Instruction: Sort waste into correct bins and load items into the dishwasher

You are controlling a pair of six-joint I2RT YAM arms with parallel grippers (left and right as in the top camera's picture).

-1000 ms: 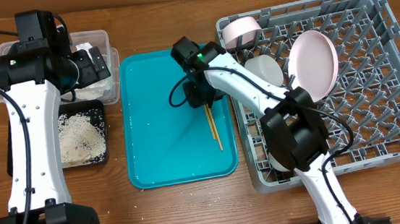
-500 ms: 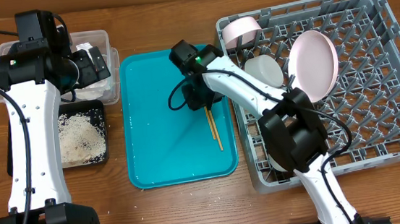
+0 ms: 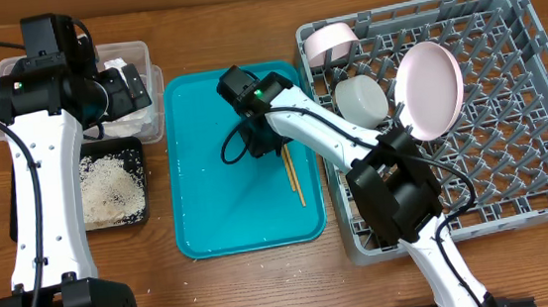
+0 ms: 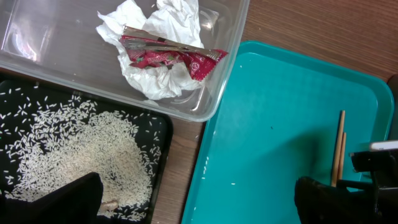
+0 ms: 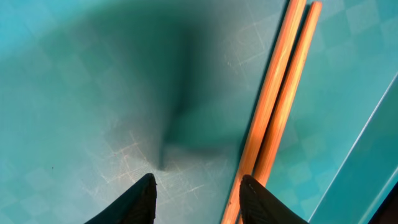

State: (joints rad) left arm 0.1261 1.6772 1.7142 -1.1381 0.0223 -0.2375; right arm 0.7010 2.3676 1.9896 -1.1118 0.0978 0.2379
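Two wooden chopsticks (image 3: 293, 177) lie side by side on the teal serving tray (image 3: 219, 208); they also show in the right wrist view (image 5: 280, 99). My right gripper (image 3: 261, 140) is open low over the tray, and its right fingertip is over the chopsticks. My left gripper (image 4: 193, 208) is open and empty, hovering by the clear tub (image 3: 150, 65). The tub holds a white napkin (image 4: 155, 81) and a red wrapper (image 4: 168, 56). Rice (image 3: 110, 186) lies in the black tray (image 3: 142, 217). The grey dish rack (image 3: 528, 101) holds a pink plate (image 3: 429, 85) and two bowls (image 3: 361, 96).
A few loose rice grains (image 4: 234, 183) lie on the teal tray. The tray sits between the bins on the left and the rack on the right. My right arm crosses the rack's near left corner (image 3: 396, 183).
My right gripper has moved a little left over the teal tray, away from the rack's edge. The left arm has not moved.
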